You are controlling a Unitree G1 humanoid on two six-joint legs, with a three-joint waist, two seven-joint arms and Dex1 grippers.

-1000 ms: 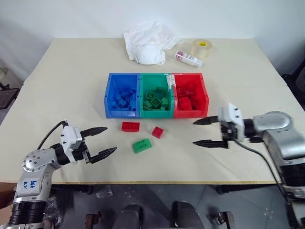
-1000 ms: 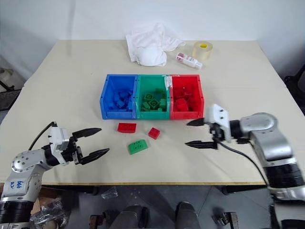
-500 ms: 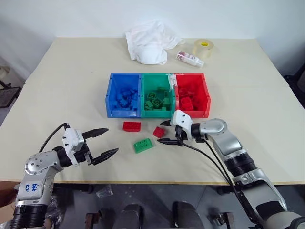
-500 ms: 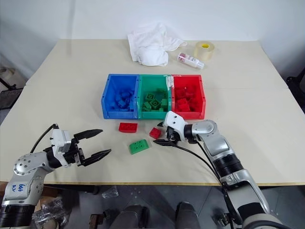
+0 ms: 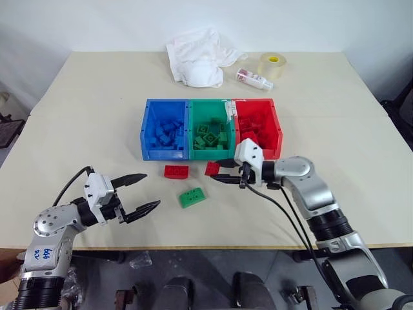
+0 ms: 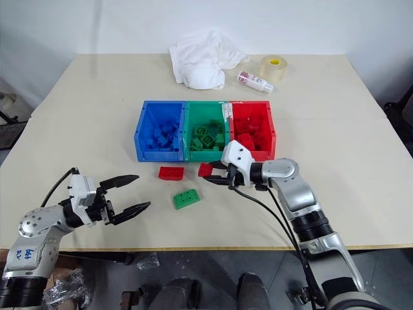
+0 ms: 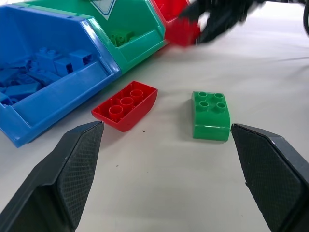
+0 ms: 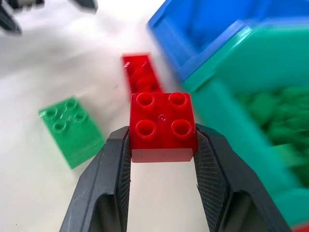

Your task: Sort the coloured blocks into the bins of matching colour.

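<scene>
The square red block [image 8: 162,126] sits clamped between the right gripper [image 8: 162,145]'s two fingers, studs up, just in front of the green bin [image 5: 210,153] and beside the red bin [image 5: 271,132], probably its goal; the grip on opposite flat sides should keep it from twisting; the oblong red block [image 5: 176,171] and green block [image 5: 193,196] lie on the table [image 5: 97,103]; the left gripper [image 5: 133,194] hovers near them, jaws spread wide and empty.

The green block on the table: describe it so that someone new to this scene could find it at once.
Start at the row of three joined bins mid-table and look toward the robot, to the bare tabletop in front of the green bin. The green block lies there, nearest the table's front edge; the red oblong block beside it is the only other loose block on the table.
</scene>
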